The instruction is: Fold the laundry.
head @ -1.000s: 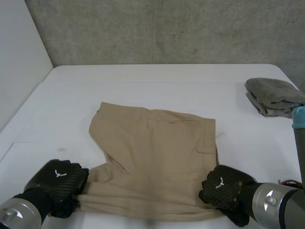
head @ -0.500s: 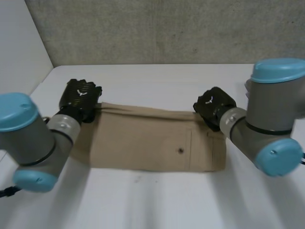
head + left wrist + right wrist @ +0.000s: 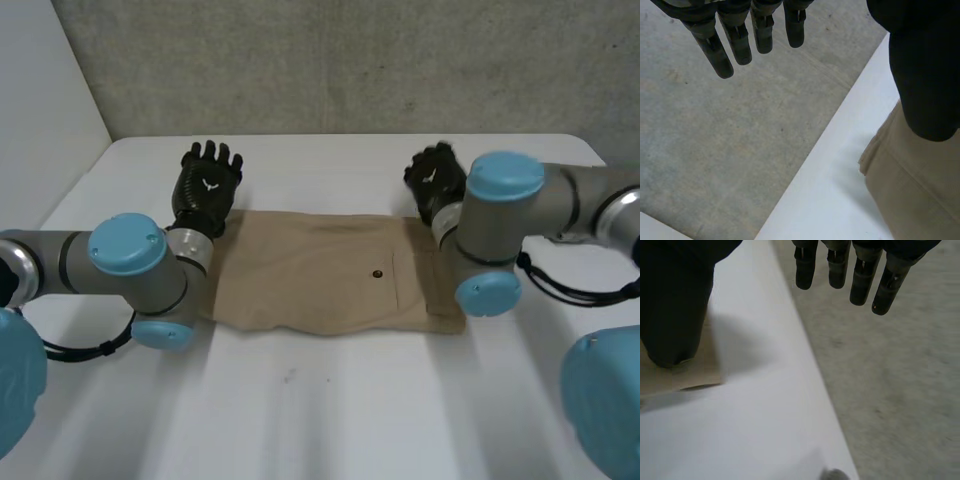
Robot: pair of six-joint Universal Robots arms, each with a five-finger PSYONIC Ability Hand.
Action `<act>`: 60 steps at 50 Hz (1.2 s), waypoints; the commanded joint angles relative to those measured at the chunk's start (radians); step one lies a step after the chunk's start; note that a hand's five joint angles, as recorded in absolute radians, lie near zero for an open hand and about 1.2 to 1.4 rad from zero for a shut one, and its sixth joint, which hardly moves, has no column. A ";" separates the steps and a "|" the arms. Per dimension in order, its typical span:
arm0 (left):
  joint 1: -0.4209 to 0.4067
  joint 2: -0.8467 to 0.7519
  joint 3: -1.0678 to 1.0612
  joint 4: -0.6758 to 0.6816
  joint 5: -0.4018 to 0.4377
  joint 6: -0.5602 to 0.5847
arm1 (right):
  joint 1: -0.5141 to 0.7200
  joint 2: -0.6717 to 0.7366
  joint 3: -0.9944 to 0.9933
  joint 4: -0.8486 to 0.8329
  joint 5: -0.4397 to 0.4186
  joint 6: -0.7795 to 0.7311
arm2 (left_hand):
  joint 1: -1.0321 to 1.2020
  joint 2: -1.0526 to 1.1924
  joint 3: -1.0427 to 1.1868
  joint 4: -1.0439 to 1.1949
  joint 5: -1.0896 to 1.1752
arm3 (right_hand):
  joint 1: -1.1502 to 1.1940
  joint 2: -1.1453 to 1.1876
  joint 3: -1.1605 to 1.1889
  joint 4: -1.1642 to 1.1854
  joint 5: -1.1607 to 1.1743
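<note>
Head view showed the folded tan shorts [image 3: 320,280] lying as a long band across the middle of the white table [image 3: 330,420], long sides running parallel to the far and near edges. A strip of bare surface lay between the band and the far edge, where the concrete wall [image 3: 330,60] rose, and a wider bare stretch ran to the near edge; bare surface also lay between the band's left end and the table's left edge. Compared with a second ago, when both hands sat low at the garment's near corners and it lay spread wider, the near part had been carried over to the far side, and since half a second ago both hands had moved off the far corners toward the far edge. The left hand [image 3: 206,188] was just beyond the far left corner, its fingers [image 3: 737,45] straight and apart over the table's far edge, holding nothing, its thumb [image 3: 925,90] above the cloth's corner. The right hand [image 3: 432,182] was by the far right corner, fingers [image 3: 860,280] likewise straight and loose, thumb [image 3: 672,315] over the cloth's corner; the shorts lay behind both sets of fingertips
</note>
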 commanded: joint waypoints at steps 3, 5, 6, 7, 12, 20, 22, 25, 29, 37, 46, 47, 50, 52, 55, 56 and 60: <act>-0.009 0.272 -0.215 -0.011 -0.006 -0.033 | -0.018 -0.413 0.313 0.033 -0.022 0.270 | -0.016 -0.030 -0.036 -0.029 -0.052 | -0.030 -0.045 -0.040 -0.060 -0.069; -0.009 0.329 -0.258 -0.013 -0.006 -0.054 | -0.044 -0.488 0.416 0.082 -0.074 0.318 | -0.016 -0.030 -0.036 -0.029 -0.052 | -0.030 -0.045 -0.040 -0.060 -0.069; -0.008 0.378 -0.300 -0.013 -0.005 -0.086 | -0.055 -0.507 0.450 0.102 -0.094 0.330 | -0.016 -0.030 -0.036 -0.029 -0.052 | -0.030 -0.045 -0.040 -0.060 -0.069; -0.006 0.401 -0.322 -0.013 -0.005 -0.106 | -0.064 -0.522 0.480 0.125 -0.119 0.343 | -0.016 -0.030 -0.036 -0.029 -0.052 | -0.030 -0.045 -0.040 -0.060 -0.069; 0.000 0.496 -0.425 -0.032 -0.003 -0.252 | -0.119 -0.567 0.654 0.217 -0.208 0.425 | -0.016 -0.030 -0.036 -0.029 -0.052 | -0.030 -0.045 -0.040 -0.060 -0.069; 0.002 0.513 -0.483 -0.143 0.000 -0.413 | -0.167 -0.563 0.876 0.069 -0.306 0.539 | -0.016 -0.030 -0.036 -0.029 -0.052 | 0.159 0.144 0.149 0.129 0.120; 0.002 0.513 -0.482 -0.158 0.001 -0.416 | -0.172 -0.552 0.895 0.034 -0.320 0.542 | -0.016 -0.030 -0.036 -0.029 -0.052 | 0.198 0.182 0.187 0.167 0.159; 0.000 0.510 -0.479 -0.163 -0.002 -0.419 | -0.175 -0.518 0.906 -0.029 -0.326 0.545 | -0.016 -0.030 -0.036 -0.029 -0.052 | 0.250 0.235 0.240 0.220 0.212; -0.001 0.505 -0.480 -0.163 -0.003 -0.418 | -0.175 -0.486 0.900 -0.082 -0.329 0.550 | -0.015 -0.029 -0.035 -0.028 -0.051 | 0.350 0.335 0.340 0.320 0.311; 0.000 0.496 -0.483 -0.164 -0.003 -0.416 | -0.172 -0.426 0.873 -0.099 -0.332 0.561 | -0.015 -0.029 -0.035 -0.028 -0.051 | 0.476 0.461 0.466 0.446 0.438; -0.001 0.496 -0.485 -0.169 -0.006 -0.416 | -0.182 -0.437 0.876 -0.109 -0.320 0.561 | -0.015 -0.029 -0.035 -0.028 -0.051 | 1.192 1.177 1.181 1.162 1.153; -0.001 0.498 -0.485 -0.171 -0.006 -0.416 | -0.199 -0.440 0.880 -0.103 -0.319 0.556 | -0.015 -0.029 -0.035 -0.028 -0.051 | 1.192 1.177 1.181 1.162 1.153; -0.001 0.498 -0.486 -0.172 -0.008 -0.416 | -0.241 -0.473 0.889 -0.091 -0.319 0.547 | -0.016 -0.030 -0.036 -0.029 -0.052 | 1.192 1.177 1.181 1.162 1.153; -0.001 0.499 -0.486 -0.174 -0.009 -0.416 | -0.305 -0.544 0.907 -0.068 -0.331 0.530 | -0.016 -0.030 -0.036 -0.029 -0.052 | 1.192 1.177 1.181 1.162 1.153; -0.001 0.499 -0.488 -0.174 -0.009 -0.415 | -0.410 -0.610 0.929 -0.033 -0.337 0.463 | -0.016 -0.030 -0.036 -0.029 -0.052 | 1.192 1.177 1.181 1.162 1.153; 0.000 0.501 -0.488 -0.175 -0.009 -0.415 | -0.432 -0.618 0.930 -0.025 -0.337 0.434 | -0.016 -0.030 -0.036 -0.029 -0.052 | 1.192 1.177 1.181 1.162 1.153; 0.000 0.505 -0.488 -0.180 -0.009 -0.415 | -0.514 -0.633 0.927 0.018 -0.326 0.262 | -0.016 -0.030 -0.036 -0.029 -0.052 | 1.192 1.177 1.181 1.162 1.153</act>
